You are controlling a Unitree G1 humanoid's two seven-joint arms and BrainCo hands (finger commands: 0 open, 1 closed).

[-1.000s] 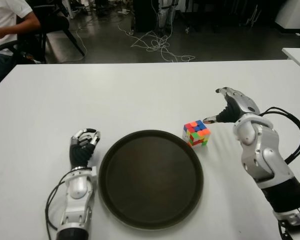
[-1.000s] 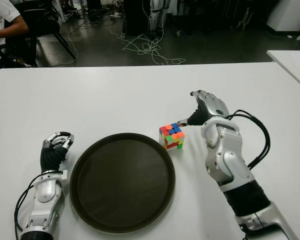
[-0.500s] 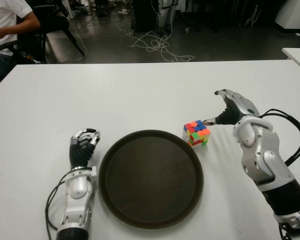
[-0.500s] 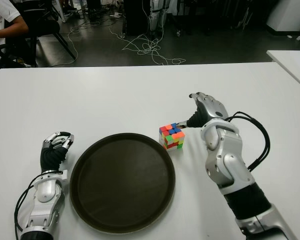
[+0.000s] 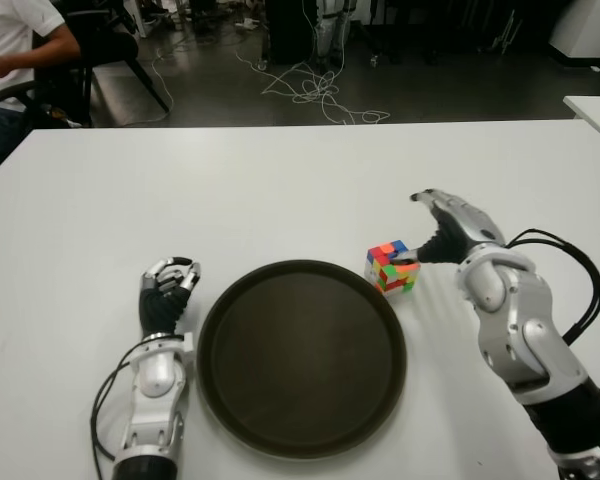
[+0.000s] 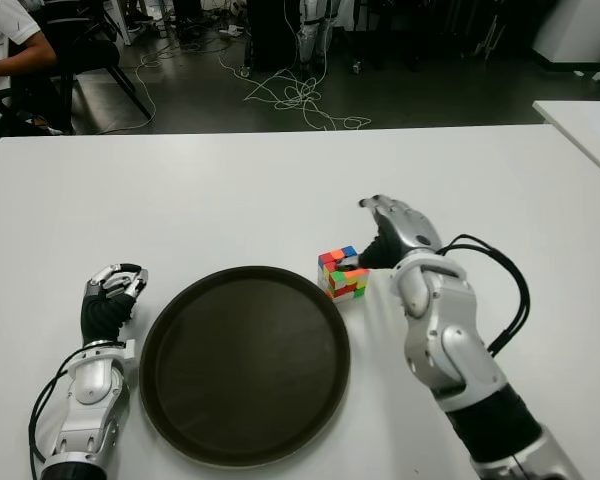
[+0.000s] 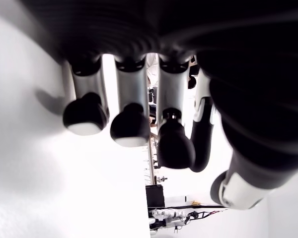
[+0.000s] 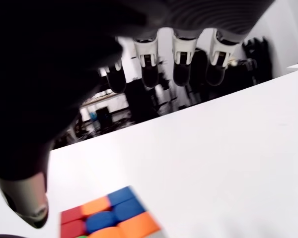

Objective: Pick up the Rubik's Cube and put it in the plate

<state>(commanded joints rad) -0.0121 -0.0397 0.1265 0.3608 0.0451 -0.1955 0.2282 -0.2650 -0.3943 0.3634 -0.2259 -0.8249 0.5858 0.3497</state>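
Observation:
A small multicoloured Rubik's Cube sits on the white table, just off the far right rim of the round dark plate. My right hand hovers at the cube's right side with its fingers spread open, the thumb down beside the cube and the other fingers reaching over it. In the right wrist view the cube lies below the open fingers, and nothing is held. My left hand shows left of the plate with its fingers curled and holding nothing.
A person in a white shirt sits on a chair at the far left beyond the table. Cables lie on the floor behind the table. A second white table's corner shows at the far right.
My right hand has moved left and a little back toward me, closing in over the cube's right side. The cube, plate and left hand have not moved.

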